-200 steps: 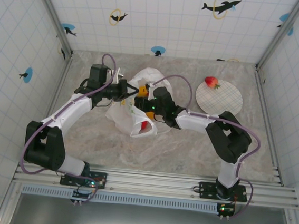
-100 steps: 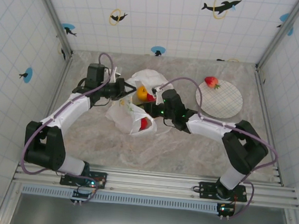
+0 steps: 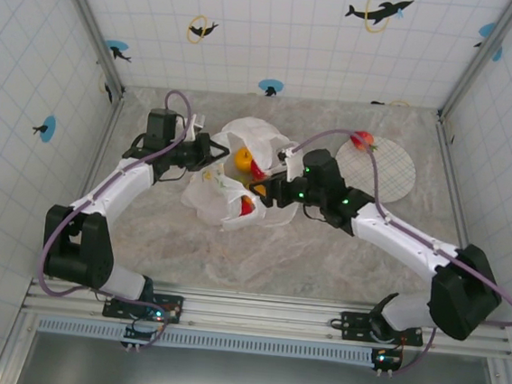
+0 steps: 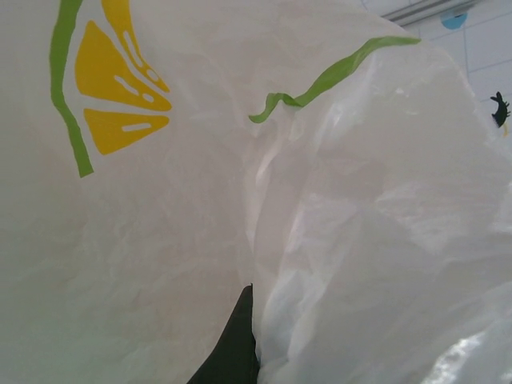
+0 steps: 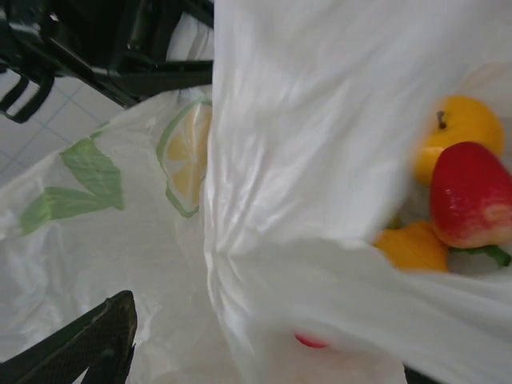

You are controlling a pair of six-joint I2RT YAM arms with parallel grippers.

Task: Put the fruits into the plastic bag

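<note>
As the plastic bag (image 3: 221, 205) lies crumpled with my left claw (image 3: 213, 152) clamped shut on its left rim, my right claw (image 3: 272, 192) gapes wide, gripping nothing, at its right edge, orange and red fruits (image 3: 243, 160) lie inside, and one strawberry (image 3: 363, 141) sits well to its right.

Fruits (image 3: 243, 160) in bag (image 3: 208, 197); strawberry (image 3: 363, 140) on plate (image 3: 386, 179)
</note>
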